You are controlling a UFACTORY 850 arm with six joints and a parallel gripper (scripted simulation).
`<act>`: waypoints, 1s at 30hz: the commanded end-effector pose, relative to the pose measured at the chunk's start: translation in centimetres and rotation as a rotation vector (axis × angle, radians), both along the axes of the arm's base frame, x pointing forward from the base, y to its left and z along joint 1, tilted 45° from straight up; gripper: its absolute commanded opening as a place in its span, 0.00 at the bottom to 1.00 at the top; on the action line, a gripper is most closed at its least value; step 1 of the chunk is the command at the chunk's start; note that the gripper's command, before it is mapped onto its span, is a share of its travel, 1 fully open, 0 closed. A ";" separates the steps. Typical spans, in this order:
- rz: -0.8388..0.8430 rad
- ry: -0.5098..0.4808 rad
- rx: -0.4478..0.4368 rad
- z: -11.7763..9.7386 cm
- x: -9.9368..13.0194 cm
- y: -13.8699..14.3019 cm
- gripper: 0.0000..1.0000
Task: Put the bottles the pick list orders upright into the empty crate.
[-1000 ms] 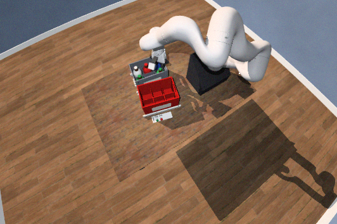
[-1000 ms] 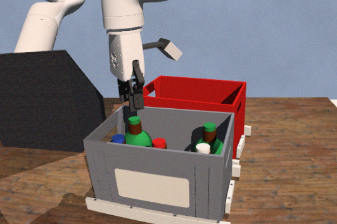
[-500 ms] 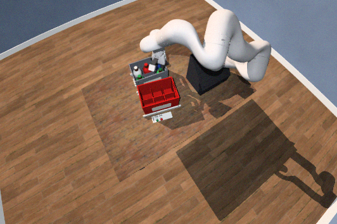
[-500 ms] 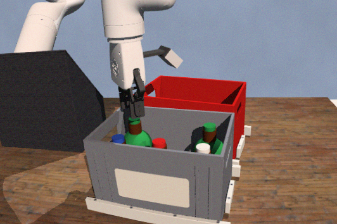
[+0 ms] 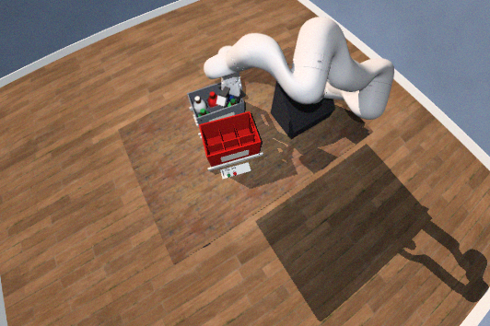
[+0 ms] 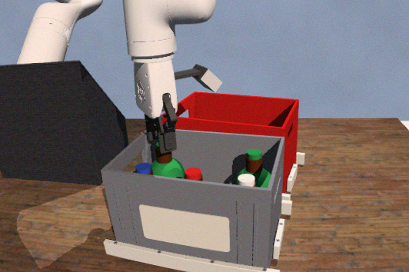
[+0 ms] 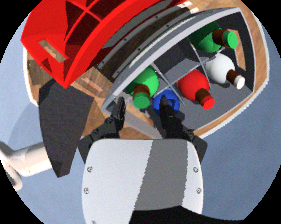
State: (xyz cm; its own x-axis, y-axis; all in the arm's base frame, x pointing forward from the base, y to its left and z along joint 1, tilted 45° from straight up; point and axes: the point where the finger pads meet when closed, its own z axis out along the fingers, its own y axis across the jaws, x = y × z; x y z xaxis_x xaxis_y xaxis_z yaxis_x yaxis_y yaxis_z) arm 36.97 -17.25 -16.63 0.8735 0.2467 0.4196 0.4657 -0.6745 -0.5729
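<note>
The grey crate (image 5: 239, 110) (image 6: 123, 203) holds two green-label bottles, one near the arm base (image 6: 167, 168) (image 7: 145, 81) and one at the far end (image 6: 254, 176) (image 7: 206, 40), plus a red bottle (image 5: 212, 98) (image 7: 193, 86), a white bottle (image 5: 199, 104) (image 7: 222, 69) and a blue bottle (image 6: 144, 168). My gripper (image 6: 160, 142) (image 7: 142, 103) is open, its fingers on either side of the nearer green bottle's cap; one overlaps the blue bottle in the wrist view. The red crate (image 5: 209, 158) (image 6: 290, 149) is empty. The pick list (image 5: 244, 168) shows green and red dots; its counts are unreadable.
White rails (image 6: 192, 258) (image 5: 230, 163) lie along the crates. The two crates stand close together, their dividers forming compartments. The black arm base (image 5: 295, 116) (image 6: 46, 126) stands beside them. The grey crate's walls rise close around the gripper.
</note>
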 end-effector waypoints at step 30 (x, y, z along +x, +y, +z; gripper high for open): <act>-0.001 -0.001 -0.001 -1.7 0.4 1.6 0.65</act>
State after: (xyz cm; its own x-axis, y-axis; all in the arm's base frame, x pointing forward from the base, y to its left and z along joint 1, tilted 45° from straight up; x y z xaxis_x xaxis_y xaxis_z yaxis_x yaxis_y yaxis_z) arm 37.32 -15.55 -18.36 0.8735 0.2467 0.4197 0.4657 -0.6746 -0.5728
